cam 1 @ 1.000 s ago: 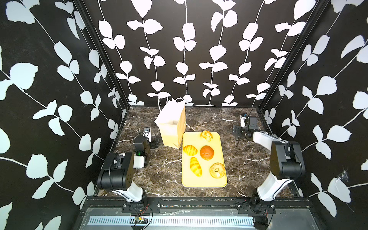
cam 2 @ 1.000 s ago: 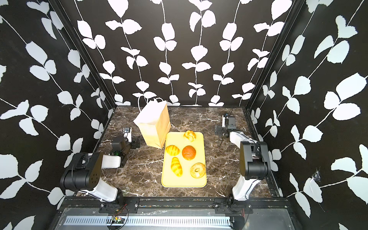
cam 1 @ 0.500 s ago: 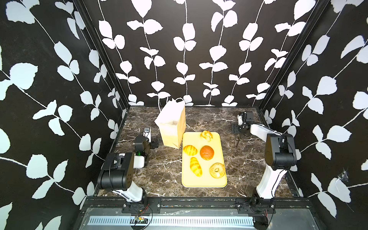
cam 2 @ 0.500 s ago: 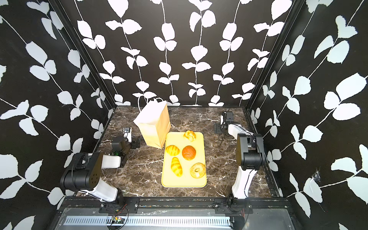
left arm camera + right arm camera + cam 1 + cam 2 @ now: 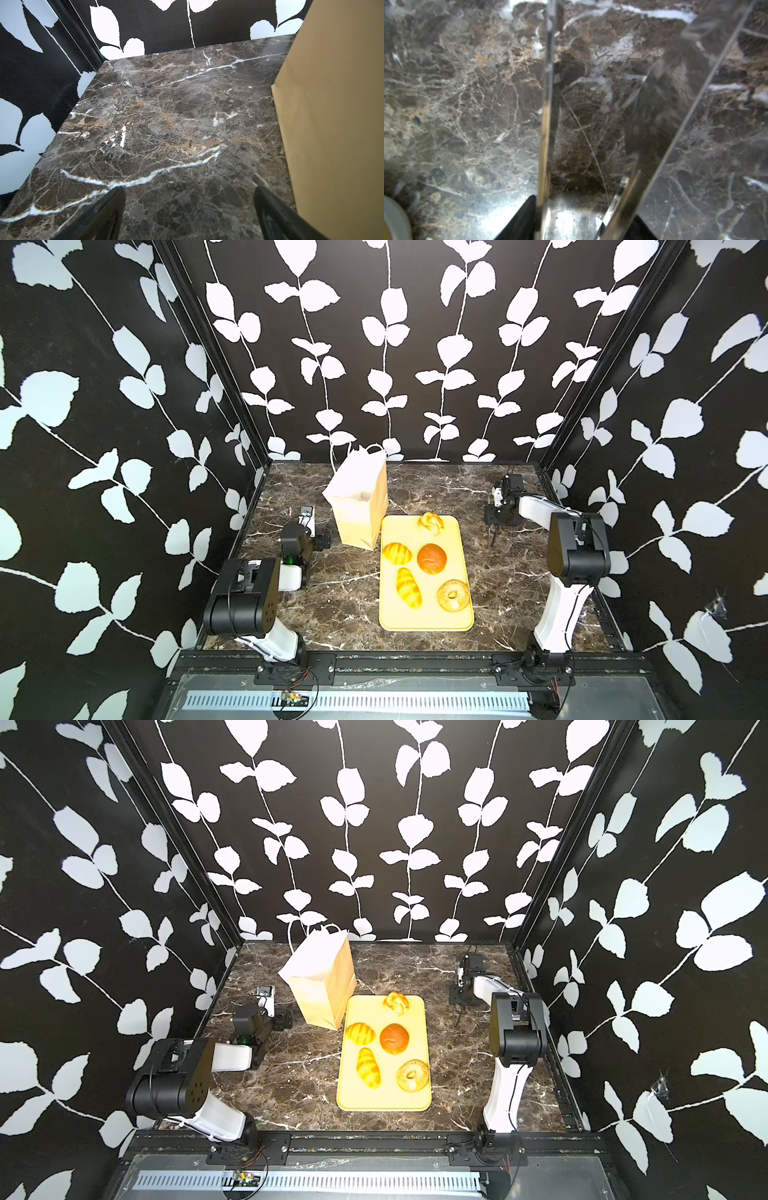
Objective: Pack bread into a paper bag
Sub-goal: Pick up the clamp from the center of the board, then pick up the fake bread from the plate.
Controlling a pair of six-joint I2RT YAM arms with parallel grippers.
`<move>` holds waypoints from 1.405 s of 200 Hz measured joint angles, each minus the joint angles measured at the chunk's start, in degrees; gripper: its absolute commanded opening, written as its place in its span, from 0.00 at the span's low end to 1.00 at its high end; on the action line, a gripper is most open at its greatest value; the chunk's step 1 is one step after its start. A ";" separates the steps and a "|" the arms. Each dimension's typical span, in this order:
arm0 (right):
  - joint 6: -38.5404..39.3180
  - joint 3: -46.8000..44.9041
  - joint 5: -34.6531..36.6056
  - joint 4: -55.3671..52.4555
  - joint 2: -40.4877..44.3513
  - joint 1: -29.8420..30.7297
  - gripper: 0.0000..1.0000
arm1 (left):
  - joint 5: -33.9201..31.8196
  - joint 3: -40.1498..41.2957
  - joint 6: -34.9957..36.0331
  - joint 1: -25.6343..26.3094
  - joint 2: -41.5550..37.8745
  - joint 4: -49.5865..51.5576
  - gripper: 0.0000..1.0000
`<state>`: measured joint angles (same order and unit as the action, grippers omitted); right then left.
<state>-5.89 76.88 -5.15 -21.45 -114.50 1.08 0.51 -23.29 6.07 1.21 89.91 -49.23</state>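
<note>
Jaws of the right gripper (image 5: 584, 220), at lower centre, pinched both arms of the metal tongs (image 5: 547, 104). The left gripper (image 5: 190, 216) stood wide and empty, with the paper bag (image 5: 332, 124) at frame right. In a top view, all the bread (image 5: 432, 558) lay on the yellow tray (image 5: 428, 620), just lower right of the upright bag. Risks: the smooth tongs could twist in the grip, and the unheld bag could tip.

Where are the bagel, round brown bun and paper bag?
bagel (image 5: 443, 603): a top view, on its ring.
round brown bun (image 5: 432, 558): a top view, its crown.
paper bag (image 5: 357, 524): a top view, front wall.
</note>
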 measured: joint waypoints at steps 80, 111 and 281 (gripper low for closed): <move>0.17 -4.52 -1.84 -0.57 7.67 0.00 0.25 | 0.00 0.00 0.00 0.00 0.00 0.02 0.98; 0.57 -4.50 -5.88 -2.71 14.69 0.02 0.26 | 0.00 0.00 0.00 0.00 0.00 0.02 0.98; -7.50 -6.95 -19.02 -23.19 41.64 5.40 0.16 | 0.00 0.00 0.00 0.00 0.00 0.02 0.98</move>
<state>-13.39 69.93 -24.16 -44.64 -72.86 6.48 0.51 -23.29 6.07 1.21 89.91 -49.21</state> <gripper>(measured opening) 0.159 0.985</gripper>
